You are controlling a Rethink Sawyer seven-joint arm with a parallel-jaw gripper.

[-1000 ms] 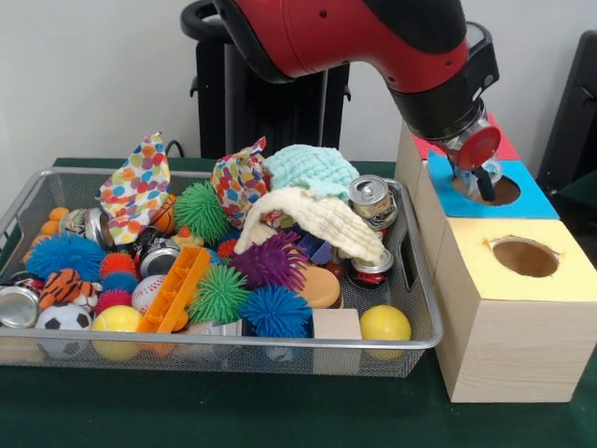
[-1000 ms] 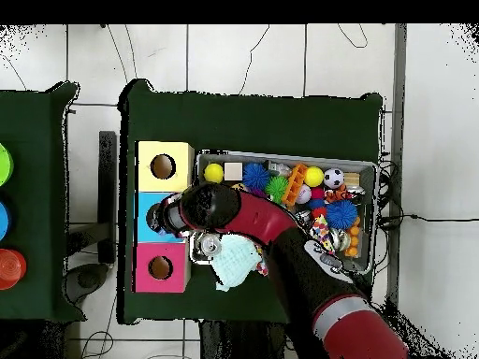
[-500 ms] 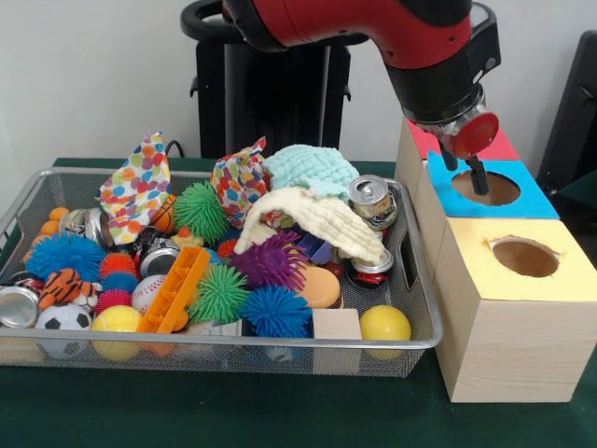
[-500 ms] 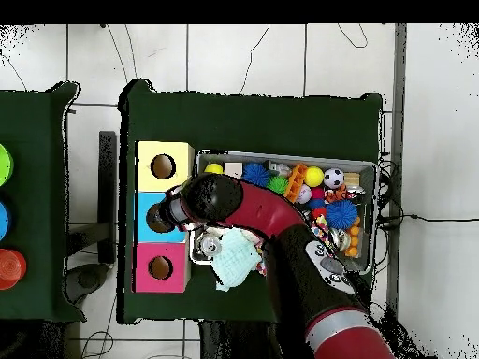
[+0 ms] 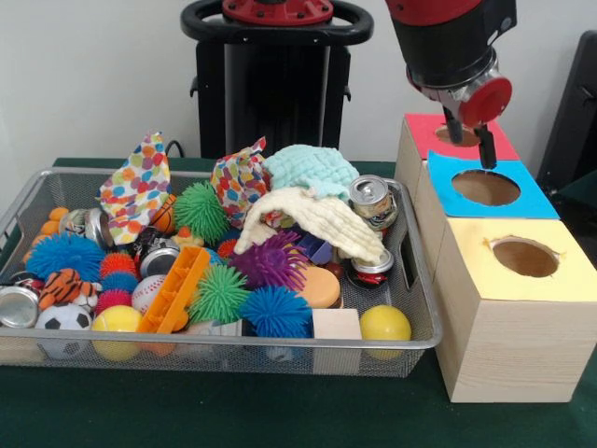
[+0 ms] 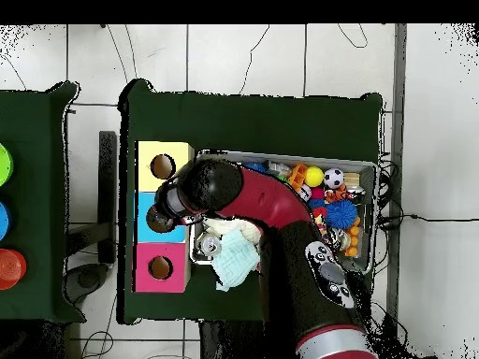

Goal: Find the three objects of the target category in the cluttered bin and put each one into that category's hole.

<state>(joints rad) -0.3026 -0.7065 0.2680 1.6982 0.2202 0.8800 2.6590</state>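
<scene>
Our fingers (image 5: pixel 485 147) hang parted and empty above the blue hole (image 5: pixel 485 188). Below-left of them, in the bin (image 5: pixel 280 343), stands 1 can (image 5: pixel 373 200), probably light, thin-walled and slippery. We would pinch its sides.

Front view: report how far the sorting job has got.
Done: cannot tell; the blue box's hole shows nothing inside. In hand: nothing; the end effector hangs open and empty above that hole. Left: the bin is packed with clutter, so more searching looks likely.
</scene>
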